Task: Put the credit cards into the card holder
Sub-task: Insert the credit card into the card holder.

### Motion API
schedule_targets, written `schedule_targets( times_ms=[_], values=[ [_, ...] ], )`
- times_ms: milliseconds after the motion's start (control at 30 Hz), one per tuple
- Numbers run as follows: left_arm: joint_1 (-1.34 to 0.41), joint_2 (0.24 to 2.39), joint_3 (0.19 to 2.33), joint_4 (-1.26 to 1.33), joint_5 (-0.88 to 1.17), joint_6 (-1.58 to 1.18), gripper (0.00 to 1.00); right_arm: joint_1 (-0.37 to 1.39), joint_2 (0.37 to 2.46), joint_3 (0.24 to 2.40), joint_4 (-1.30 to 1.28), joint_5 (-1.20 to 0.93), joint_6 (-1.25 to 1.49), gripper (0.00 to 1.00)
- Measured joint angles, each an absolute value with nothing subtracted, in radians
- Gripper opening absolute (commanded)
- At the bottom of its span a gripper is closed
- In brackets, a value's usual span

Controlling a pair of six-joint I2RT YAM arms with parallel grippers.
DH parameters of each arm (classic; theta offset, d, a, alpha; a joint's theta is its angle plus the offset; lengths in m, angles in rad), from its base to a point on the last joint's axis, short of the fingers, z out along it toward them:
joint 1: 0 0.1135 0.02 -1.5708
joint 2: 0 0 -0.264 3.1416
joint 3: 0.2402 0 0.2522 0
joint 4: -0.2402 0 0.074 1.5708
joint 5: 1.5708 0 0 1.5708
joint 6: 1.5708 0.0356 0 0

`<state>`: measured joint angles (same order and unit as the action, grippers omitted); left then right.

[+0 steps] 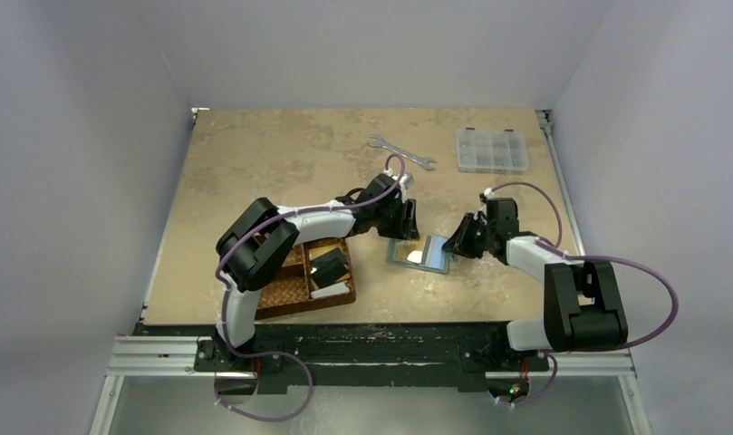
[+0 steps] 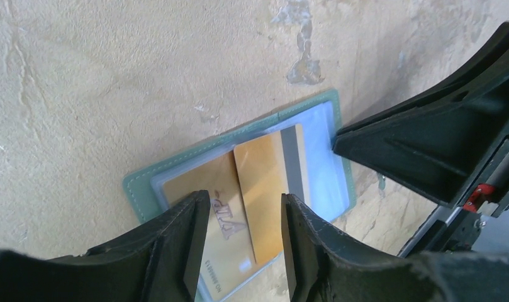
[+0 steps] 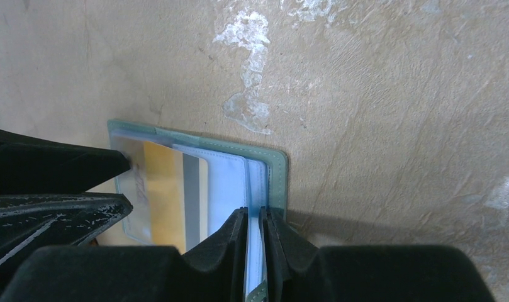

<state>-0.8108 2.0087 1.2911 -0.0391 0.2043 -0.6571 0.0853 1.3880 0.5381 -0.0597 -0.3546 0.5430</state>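
Tan table [image 1: 254, 163]; right wrist view reveals right gripper [image 3: 256, 220] pinching card holder [image 3: 226, 182].

The card holder [image 1: 420, 255] lay open mid-way across the bench [image 1: 254, 172], a credit card [image 2: 264, 189] on its pockets. The basket [image 1: 303, 281] sat left of it and nearer, the wrench [image 1: 400, 152] beyond it, and the compartment box [image 1: 492, 149] far right.
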Motion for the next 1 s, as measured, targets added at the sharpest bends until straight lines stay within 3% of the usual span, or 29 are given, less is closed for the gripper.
schedule_targets(
  times_ms=[567, 867, 1000],
  values=[
    [-0.865, 2.006, 1.305, -0.087, 0.243, -0.648, 0.54, 0.103, 1.387, 0.538, -0.058, -0.350, 0.543, 0.22],
    [-0.865, 2.033, 1.213, 0.170, 0.437, -0.822, 0.54, 0.107, 1.374, 0.527, -0.056, -0.352, 0.551, 0.22],
    [-0.865, 2.035, 1.212, 0.170, 0.441, -0.826, 0.54, 0.112, 1.358, 0.525, -0.082, -0.349, 0.550, 0.25]
  ],
)
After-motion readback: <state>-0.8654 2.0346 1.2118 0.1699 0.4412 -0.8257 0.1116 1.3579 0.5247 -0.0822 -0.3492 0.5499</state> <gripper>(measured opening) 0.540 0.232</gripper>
